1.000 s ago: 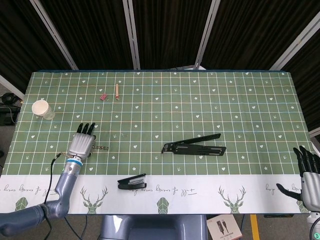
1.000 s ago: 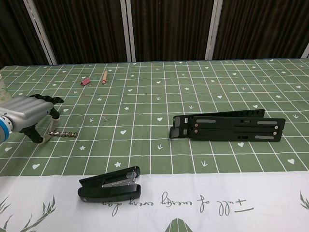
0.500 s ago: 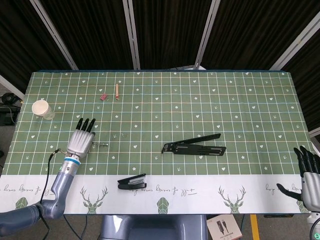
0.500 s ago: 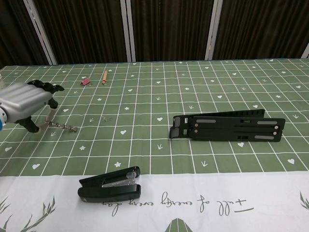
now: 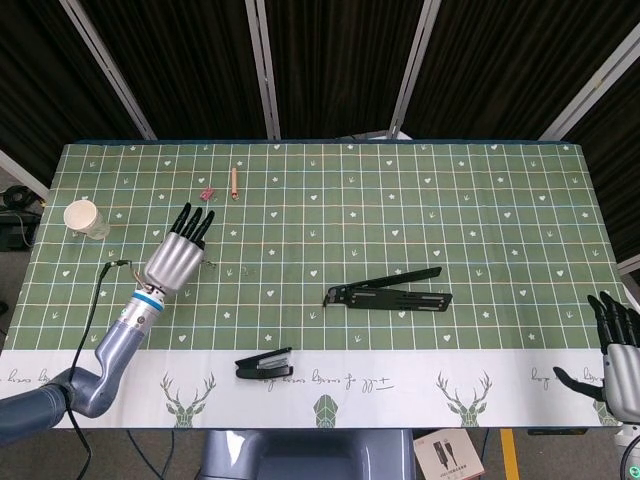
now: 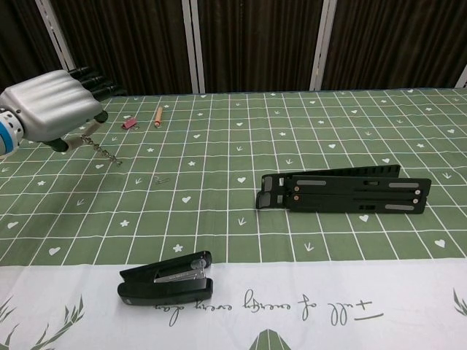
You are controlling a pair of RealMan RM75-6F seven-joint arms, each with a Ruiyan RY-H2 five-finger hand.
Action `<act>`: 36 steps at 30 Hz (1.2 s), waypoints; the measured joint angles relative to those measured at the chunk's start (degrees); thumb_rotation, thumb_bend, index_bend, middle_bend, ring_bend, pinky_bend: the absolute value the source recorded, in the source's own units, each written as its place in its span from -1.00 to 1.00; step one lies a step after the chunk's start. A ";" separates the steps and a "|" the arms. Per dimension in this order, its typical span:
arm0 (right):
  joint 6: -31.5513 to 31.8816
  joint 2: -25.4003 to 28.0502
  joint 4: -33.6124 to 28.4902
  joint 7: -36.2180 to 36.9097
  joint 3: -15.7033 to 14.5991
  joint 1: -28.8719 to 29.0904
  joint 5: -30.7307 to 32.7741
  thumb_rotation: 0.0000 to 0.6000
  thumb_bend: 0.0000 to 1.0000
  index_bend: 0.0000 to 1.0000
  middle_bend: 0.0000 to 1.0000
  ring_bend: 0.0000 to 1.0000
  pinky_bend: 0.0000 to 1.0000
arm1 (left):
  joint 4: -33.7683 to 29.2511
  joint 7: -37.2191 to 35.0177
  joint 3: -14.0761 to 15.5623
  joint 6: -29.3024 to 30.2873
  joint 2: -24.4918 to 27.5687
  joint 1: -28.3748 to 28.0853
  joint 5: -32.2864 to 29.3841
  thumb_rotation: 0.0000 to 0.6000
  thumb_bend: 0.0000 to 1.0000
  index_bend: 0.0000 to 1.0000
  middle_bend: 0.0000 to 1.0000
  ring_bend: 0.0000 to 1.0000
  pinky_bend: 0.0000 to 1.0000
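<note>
One drill bit [image 6: 102, 149] under L-hand [image 6: 52, 106] fingers [image 6: 93, 73].

Background: black pleated curtain [image 5: 330, 60] runs along the far side of the table, crossed by slanted pale metal frame bars [image 5: 262, 68]. Work surface is a table under a green grid-pattern tablecloth [image 5: 500, 220] printed with small white hearts; its near edge is a white band [image 5: 400, 385] with green deer and tree motifs. Grey floor [image 5: 520, 455] shows below the near edge, with a yellow line across it. Lighting even, no hard shadows.
</note>
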 measured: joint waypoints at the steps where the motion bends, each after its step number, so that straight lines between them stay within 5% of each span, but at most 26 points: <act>1: -0.11 0.00 0.04 0.10 0.02 0.04 0.07 1.00 -0.97 -0.89 -1.00 -1.00 -1.00 | 0.45 0.15 0.10 -0.29 -0.16 -0.55 0.75 1.00 -0.22 0.21 -1.00 -1.00 -1.00; 15: -1.02 -0.02 0.43 0.85 0.29 0.52 0.65 1.00 -0.97 -0.89 -1.00 -1.00 -1.00 | 5.56 2.77 0.78 -2.28 -2.84 -6.16 8.69 1.00 -0.21 0.21 -1.00 -1.00 -1.00; 36: -0.98 -0.11 0.38 0.44 0.24 0.62 0.54 1.00 -0.97 -0.89 -1.00 -1.00 -1.00 | 6.07 3.55 2.27 -2.52 -2.21 -6.03 12.22 1.00 -0.21 0.21 -1.00 -1.00 -1.00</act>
